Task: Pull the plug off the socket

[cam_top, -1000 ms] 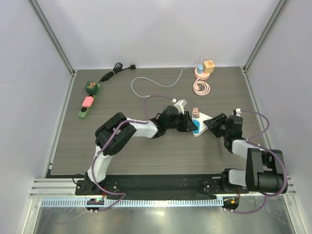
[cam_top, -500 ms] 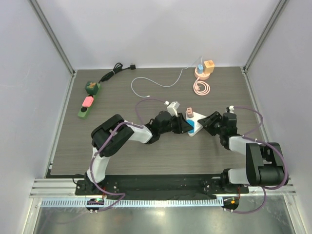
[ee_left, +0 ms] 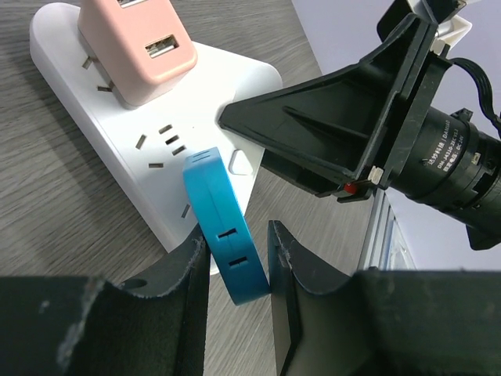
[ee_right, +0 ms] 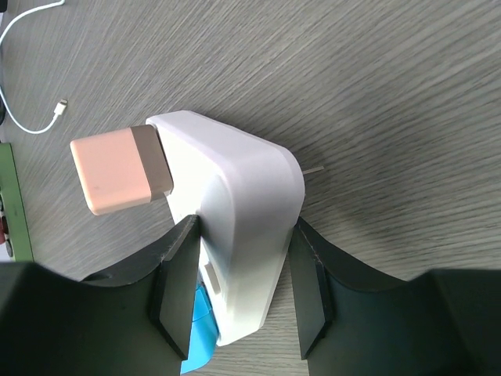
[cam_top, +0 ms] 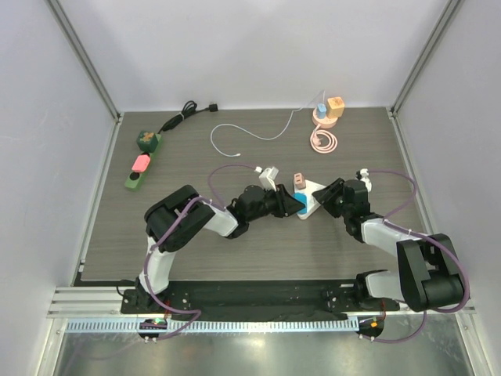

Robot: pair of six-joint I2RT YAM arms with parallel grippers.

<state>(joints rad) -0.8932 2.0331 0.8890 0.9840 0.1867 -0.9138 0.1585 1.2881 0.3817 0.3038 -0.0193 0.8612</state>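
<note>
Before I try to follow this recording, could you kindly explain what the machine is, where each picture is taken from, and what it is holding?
These are two robot arms bolted at the near edge of a wood-grain table, each ending in a two-finger gripper. The wide picture looks down from above and behind the arms. The other two come from a camera on each wrist. The left gripper pinches a blue plug standing on a white socket block. The right gripper clamps that block by its sides. A pink charger is also plugged into it. Farther back lie a green power strip, a black cord, a white cable and a coiled pink cable.
</note>
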